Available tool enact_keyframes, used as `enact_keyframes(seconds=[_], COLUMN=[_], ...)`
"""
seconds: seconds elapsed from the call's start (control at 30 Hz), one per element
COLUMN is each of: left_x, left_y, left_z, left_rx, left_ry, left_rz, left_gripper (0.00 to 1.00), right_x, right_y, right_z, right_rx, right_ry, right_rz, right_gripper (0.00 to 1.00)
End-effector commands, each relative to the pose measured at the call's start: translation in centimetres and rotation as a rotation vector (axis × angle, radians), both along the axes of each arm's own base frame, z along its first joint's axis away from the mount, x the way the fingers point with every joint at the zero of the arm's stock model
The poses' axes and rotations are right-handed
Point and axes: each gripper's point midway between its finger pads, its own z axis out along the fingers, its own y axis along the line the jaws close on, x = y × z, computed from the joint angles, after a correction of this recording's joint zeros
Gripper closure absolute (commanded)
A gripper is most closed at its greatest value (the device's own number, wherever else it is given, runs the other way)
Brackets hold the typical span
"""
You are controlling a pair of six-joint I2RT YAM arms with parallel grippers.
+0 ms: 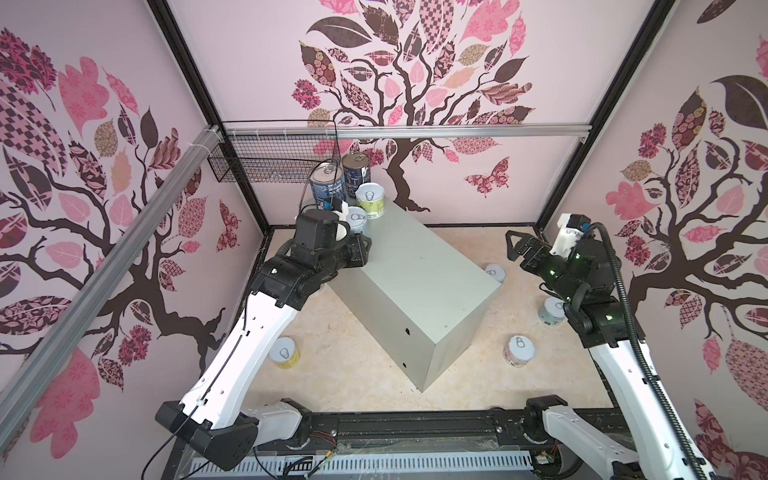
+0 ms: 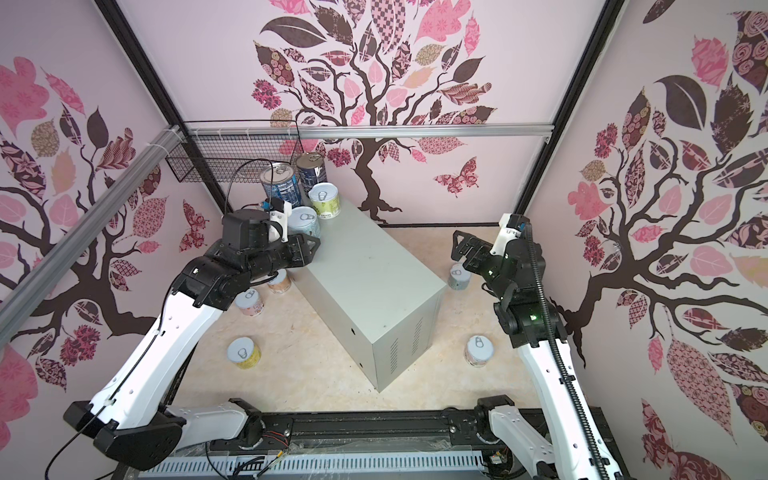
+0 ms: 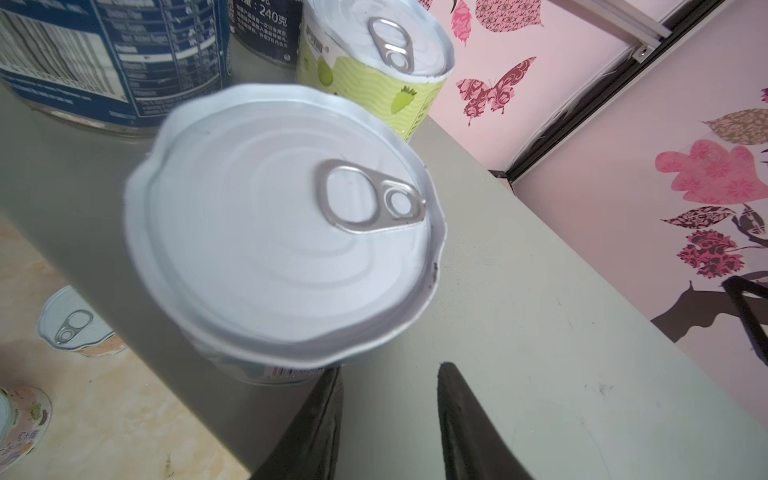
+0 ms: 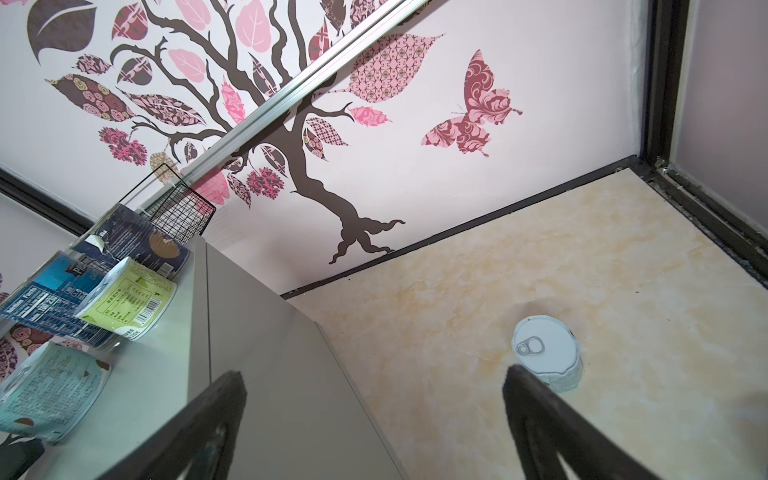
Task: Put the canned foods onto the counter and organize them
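The counter (image 1: 415,282) carries a cluster at its far end: two tall dark-blue cans (image 1: 328,187) (image 1: 356,170), a green-labelled can (image 1: 370,199) and a short pale-blue can (image 1: 357,220). My left gripper (image 1: 365,245) hovers over the counter just in front of that pale-blue can (image 3: 282,224). Its jaws stand a little apart with only bare counter between them, and one fingertip (image 3: 332,374) is right beside the can's wall. My right gripper (image 1: 513,247) hangs wide open and empty off the counter's right side, above the floor near a white-lidded can (image 4: 544,353).
Several more short cans stand on the marbled floor: a yellow one (image 1: 284,353) at front left, two (image 2: 278,282) (image 2: 249,301) under the left arm, and others (image 1: 519,351) (image 1: 550,309) at the right. A black wire basket (image 1: 266,162) hangs on the back-left rail.
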Motion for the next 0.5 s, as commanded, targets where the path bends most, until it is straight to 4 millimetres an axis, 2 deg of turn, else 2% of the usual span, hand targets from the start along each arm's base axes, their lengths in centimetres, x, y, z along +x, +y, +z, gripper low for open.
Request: enact_keyframes(seconds=[0.0, 0.23, 0.47], left_x=[1.1, 2.7, 3.8], left_y=[0.0, 0.9, 2.2], left_z=[0.0, 0.0, -0.5], left_rx=[0.011, 0.010, -0.001], left_ry=[-0.006, 0.003, 0.017], left_rz=[0.023, 0.059, 0.095], left_gripper=[0.59, 0.60, 0.60], right_x=[-0.1, 0.0, 0.0], right_y=[0.3, 0.5, 0.6], right_z=[1.1, 0.1, -0.1], right_rx=[-0.006, -0.004, 0.003], right_ry=[-0.023, -0.012, -0.015], right_rz=[0.020, 0.026, 0.032], right_gripper=[0.00, 0.00, 0.00])
